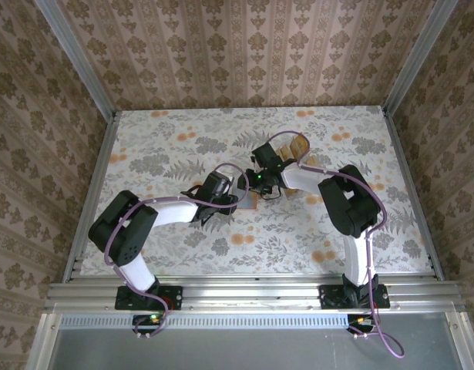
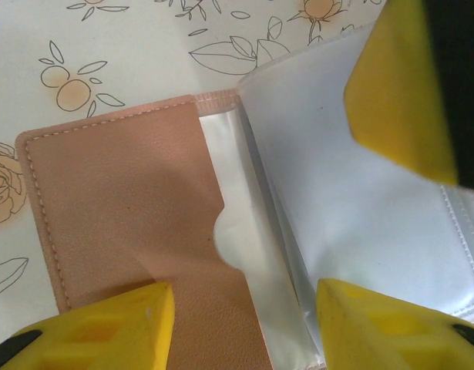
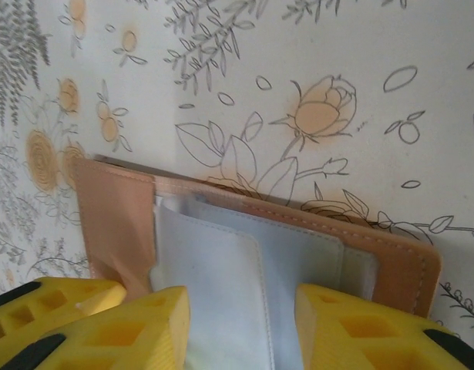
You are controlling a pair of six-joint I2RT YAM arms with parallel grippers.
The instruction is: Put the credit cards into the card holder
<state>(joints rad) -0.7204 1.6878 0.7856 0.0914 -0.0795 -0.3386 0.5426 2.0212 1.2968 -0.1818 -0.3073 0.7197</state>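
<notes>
Evidently early: we find the salmon-pink folding leather card holder open on the floral table, no card visible inside. The tan rectangular credit cards sit apart from it. Over it, the left end effector and right end effector stand with fingers apart.

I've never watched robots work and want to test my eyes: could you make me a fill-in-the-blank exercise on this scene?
1. The card holder lies ___ on the table, its inner sleeves showing.
2. The fingers above it are coloured ___.
3. ___ arms meet over it.
Missing words: open; yellow; two.
</notes>
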